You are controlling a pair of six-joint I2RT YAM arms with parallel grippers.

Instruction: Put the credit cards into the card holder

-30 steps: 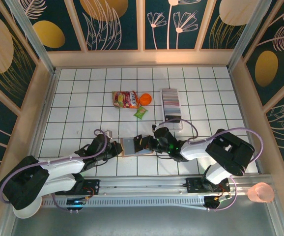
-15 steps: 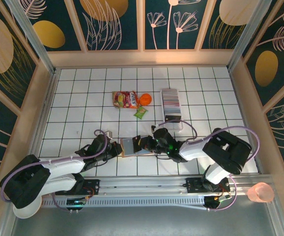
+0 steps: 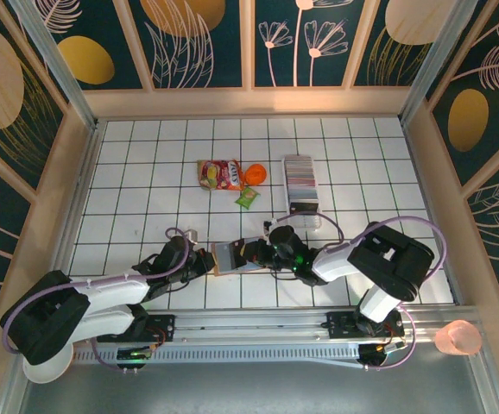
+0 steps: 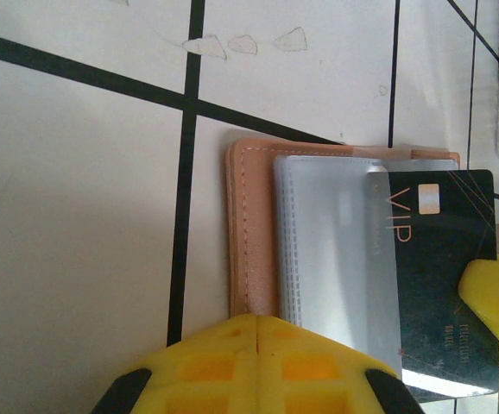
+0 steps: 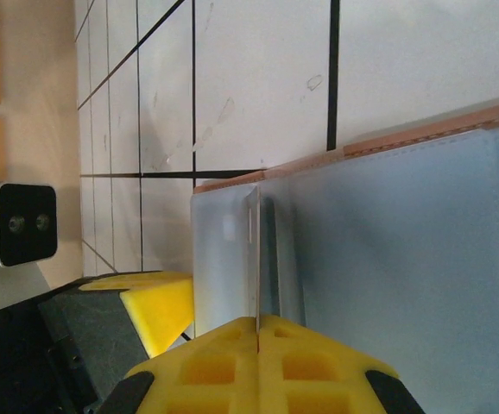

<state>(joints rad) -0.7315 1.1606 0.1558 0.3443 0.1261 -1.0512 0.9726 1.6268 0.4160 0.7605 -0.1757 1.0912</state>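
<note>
The salmon-pink card holder lies open on the tiles, grey pockets up. My left gripper is shut, its yellow tips resting on the holder's pink edge, with nothing seen between them. My right gripper is shut on a dark "VIP" credit card. The card shows edge-on in the right wrist view, its front end tucked under the grey pocket. More credit cards stand as a striped row in a white tray.
The white tray stands just behind my right arm. Colourful snack packets, an orange item and a small green packet lie mid-table. A pink cup sits outside the frame at the near right. Wooden walls ring the tiled floor.
My right gripper has moved a little left with the card, pushing it further over the holder. The left gripper has stayed on the holder's edge.
</note>
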